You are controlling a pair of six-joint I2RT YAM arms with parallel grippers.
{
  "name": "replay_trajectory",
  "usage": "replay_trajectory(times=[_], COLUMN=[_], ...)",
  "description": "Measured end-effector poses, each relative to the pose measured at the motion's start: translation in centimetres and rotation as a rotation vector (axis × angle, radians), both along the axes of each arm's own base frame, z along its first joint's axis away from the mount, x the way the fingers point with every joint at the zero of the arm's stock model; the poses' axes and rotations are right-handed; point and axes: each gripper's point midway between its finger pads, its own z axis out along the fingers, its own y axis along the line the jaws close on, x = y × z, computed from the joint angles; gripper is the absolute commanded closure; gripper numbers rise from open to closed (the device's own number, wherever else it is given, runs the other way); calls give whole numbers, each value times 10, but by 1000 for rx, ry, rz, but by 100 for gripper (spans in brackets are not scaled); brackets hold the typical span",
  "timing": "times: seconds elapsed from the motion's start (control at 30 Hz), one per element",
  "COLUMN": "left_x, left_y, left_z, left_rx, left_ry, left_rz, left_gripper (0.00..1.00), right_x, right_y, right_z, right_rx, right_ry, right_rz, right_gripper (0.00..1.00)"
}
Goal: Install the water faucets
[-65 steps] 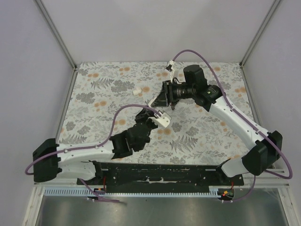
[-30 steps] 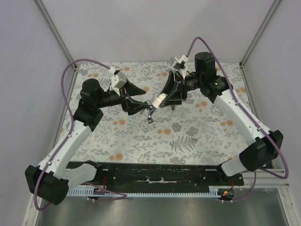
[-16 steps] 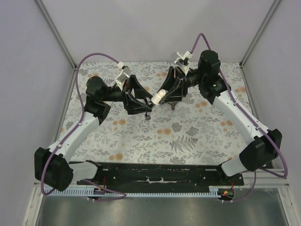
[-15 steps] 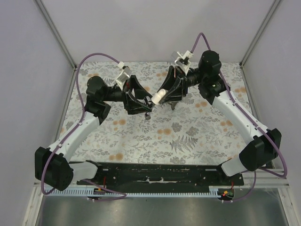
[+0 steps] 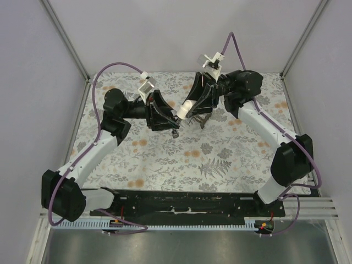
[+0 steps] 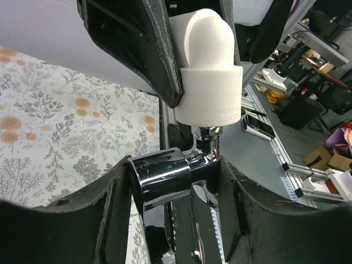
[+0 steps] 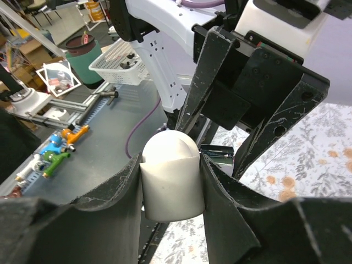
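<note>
The right gripper (image 7: 171,165) has its fingers clamped on a short white domed plastic cylinder (image 7: 170,179), raised above the grey-and-orange floral tablecloth (image 5: 220,159). Just beneath the cylinder, its stem meeting the cylinder's flat end, the small shiny chrome water faucet (image 6: 165,179) sits pinched between the fingers of the left gripper (image 6: 175,184). Behind the cylinder rise plain pale lilac walls (image 5: 165,33) and aluminium corner posts (image 5: 66,38).

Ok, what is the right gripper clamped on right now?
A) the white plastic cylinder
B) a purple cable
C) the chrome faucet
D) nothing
A: the right wrist view shows the white plastic cylinder pinched in the right gripper; the chrome faucet sits in the left gripper.
</note>
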Motion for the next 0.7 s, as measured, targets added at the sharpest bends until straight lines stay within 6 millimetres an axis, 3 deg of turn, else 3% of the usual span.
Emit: replay_trajectory(times=[0.2,0.47,0.7], left_x=[-1,7,18], left_y=[0,6,9], left_z=[-1,-16,-19], left_rx=[25,133,230], left_ry=[-20,-194,-406], left_rz=[148,521,793], left_gripper=[98,98,98], right_x=[2,13,19], right_y=[0,6,8], right_z=[-5,-23,-23], right_rx=[-43,-156,-192], right_ry=[109,298,377], right_rz=[2,21,21], right_gripper=[100,100,100])
